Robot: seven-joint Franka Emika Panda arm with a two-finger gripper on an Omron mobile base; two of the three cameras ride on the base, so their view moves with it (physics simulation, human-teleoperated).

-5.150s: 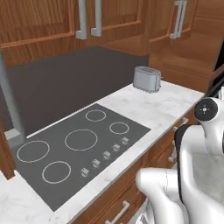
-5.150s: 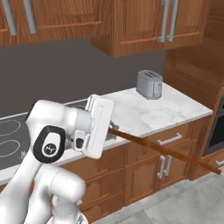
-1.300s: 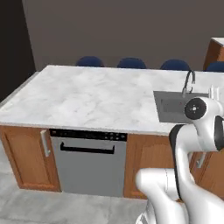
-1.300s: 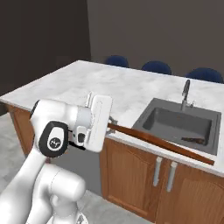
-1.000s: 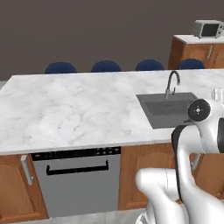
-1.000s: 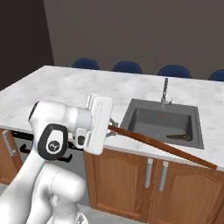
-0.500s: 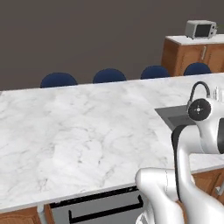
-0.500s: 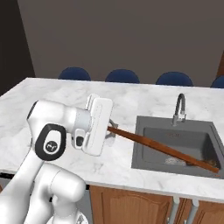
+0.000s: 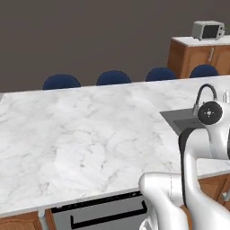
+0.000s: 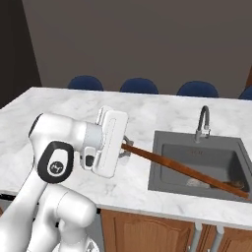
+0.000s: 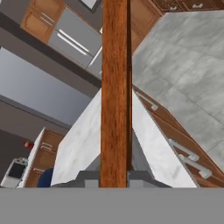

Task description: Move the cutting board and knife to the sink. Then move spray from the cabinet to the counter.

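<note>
The hand [image 10: 123, 147] gripped the brown wooden cutting board [image 10: 187, 172] edge-on, its long axis reaching over the grey sink basin [image 10: 206, 155].

Base has driven from the stove to the island; sink [image 10: 197, 162] now nearer
</note>
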